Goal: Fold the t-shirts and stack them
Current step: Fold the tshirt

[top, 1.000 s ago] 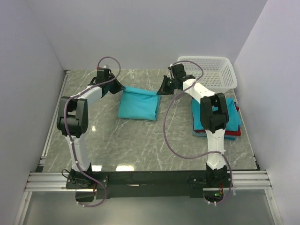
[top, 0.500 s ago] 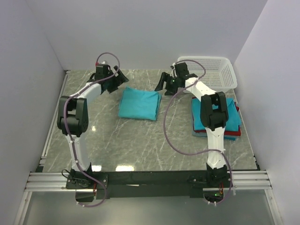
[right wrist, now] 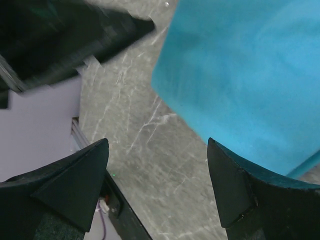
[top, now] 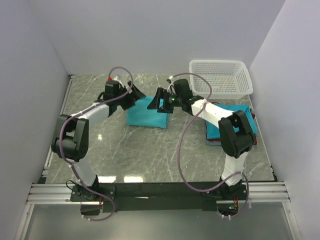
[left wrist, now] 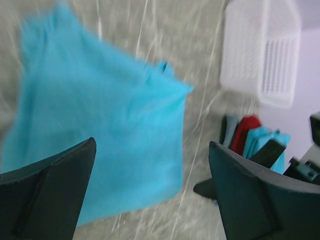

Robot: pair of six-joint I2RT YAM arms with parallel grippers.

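A folded teal t-shirt (top: 146, 115) lies flat on the marble table, mid-back. My left gripper (top: 135, 94) hovers open over its far left corner, and my right gripper (top: 159, 101) hovers open over its far right edge; neither holds anything. The left wrist view has the teal t-shirt (left wrist: 100, 125) beneath the spread fingers of the left gripper (left wrist: 151, 145). In the right wrist view the t-shirt (right wrist: 250, 75) lies to the right of the open right gripper (right wrist: 157, 142). A stack of folded t-shirts (top: 214, 131), teal with a red one, sits at the right, partly hidden by the right arm.
A white mesh basket (top: 220, 77) stands at the back right, also in the left wrist view as the basket (left wrist: 260, 50) beyond the stack (left wrist: 255, 137). The left arm's dark gripper (right wrist: 75, 30) shows close by in the right wrist view. Walls enclose the table.
Both grippers let go of the teal t-shirt's far corners and opened. The shirt now lies flat, and both arms have swung in over its far edge.
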